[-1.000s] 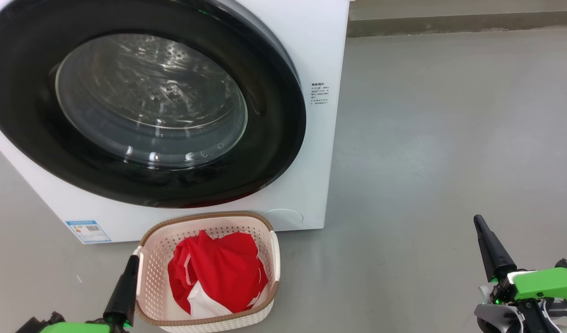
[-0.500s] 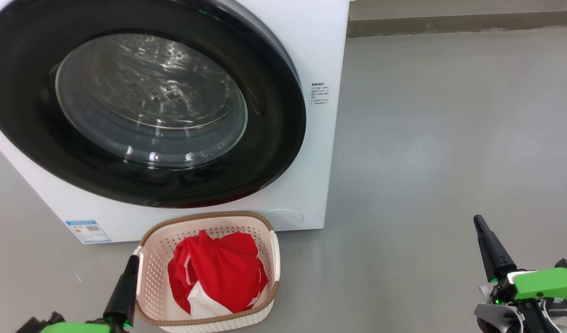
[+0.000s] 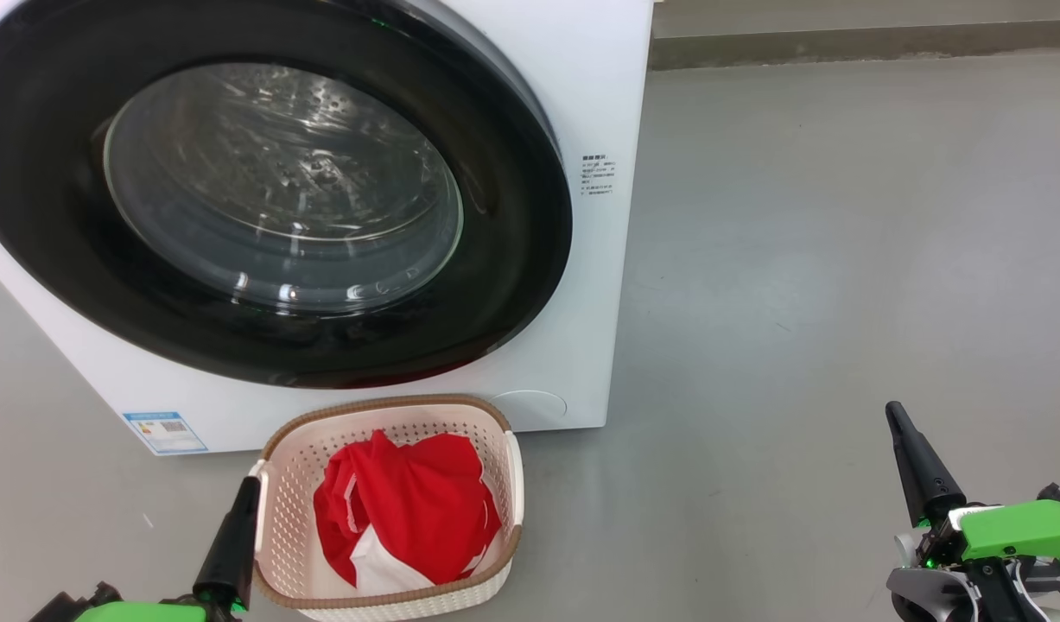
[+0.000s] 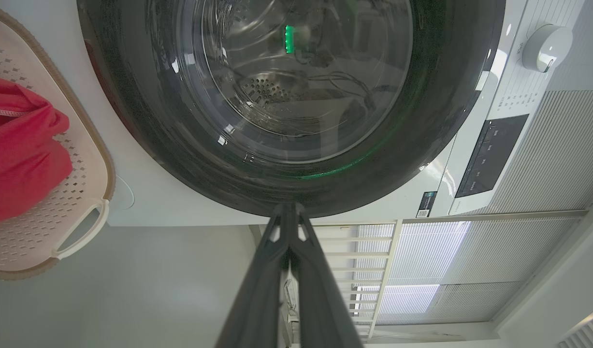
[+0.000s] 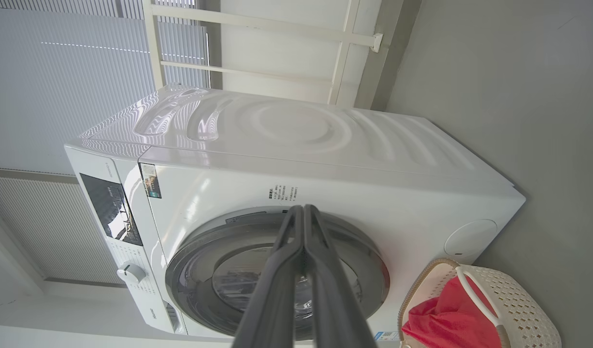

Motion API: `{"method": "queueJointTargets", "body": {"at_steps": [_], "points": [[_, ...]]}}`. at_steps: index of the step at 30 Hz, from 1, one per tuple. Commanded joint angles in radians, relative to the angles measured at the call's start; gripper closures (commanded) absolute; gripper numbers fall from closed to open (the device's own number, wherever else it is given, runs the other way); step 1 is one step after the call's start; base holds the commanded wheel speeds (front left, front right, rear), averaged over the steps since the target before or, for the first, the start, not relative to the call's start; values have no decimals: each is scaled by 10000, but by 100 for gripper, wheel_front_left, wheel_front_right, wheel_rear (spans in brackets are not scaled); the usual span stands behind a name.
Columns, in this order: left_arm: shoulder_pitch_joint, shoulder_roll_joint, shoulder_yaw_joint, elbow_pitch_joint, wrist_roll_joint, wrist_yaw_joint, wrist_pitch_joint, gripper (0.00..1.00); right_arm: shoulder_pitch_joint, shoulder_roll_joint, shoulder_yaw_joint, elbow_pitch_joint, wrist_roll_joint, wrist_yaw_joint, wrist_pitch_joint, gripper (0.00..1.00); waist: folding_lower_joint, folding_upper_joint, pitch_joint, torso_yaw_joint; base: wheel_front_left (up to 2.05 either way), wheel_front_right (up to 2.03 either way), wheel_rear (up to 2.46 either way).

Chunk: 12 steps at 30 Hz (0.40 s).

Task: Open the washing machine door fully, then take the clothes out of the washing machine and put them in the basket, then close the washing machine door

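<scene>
The washing machine (image 3: 599, 104) stands at the upper left, and its black-rimmed door (image 3: 530, 259) lies shut against the front with the steel drum behind the glass. On the floor before it sits the cream basket (image 3: 275, 501) holding the red and white clothes (image 3: 409, 510). My left gripper (image 3: 249, 484) is shut and empty just left of the basket's rim. My right gripper (image 3: 892, 415) is shut and empty over the floor at the lower right, well away from the machine. The left wrist view shows the door (image 4: 146, 121), the basket (image 4: 91, 179) and the clothes (image 4: 21, 154).
Bare grey floor (image 3: 841, 259) stretches to the right of the machine up to a low kerb (image 3: 841, 43) at the back. A blue label (image 3: 165, 432) is on the machine's lower front. The right wrist view shows the machine (image 5: 325, 140) with window blinds (image 5: 59, 72) behind.
</scene>
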Motion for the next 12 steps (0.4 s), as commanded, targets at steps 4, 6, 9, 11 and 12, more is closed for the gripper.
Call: {"method": "queueJointTargets", "body": {"at_steps": [4,6,9,11,12], "points": [[-399,156,264,-269,-69,-67,46,100,-417,-44,121,-294,-17,4,62,100,-1,-1,0,0,0,0,0],[-399,156,264,-269,-69,-67,46,100,-417,-44,120,-294,-18,4,63,100,-1,-1,0,0,0,0,0],[-399,156,264,-269,-69,-67,46,100,-417,-43,118,-294,-19,4,64,100,-1,-1,0,0,0,0,0],[-399,156,264,-269,-69,-67,45,100,-417,-42,118,-294,-20,4,64,100,-1,-1,0,0,0,0,0],[-399,156,264,-269,-69,-67,45,100,-417,-42,117,-294,-20,4,65,100,-1,-1,0,0,0,0,0]]}}
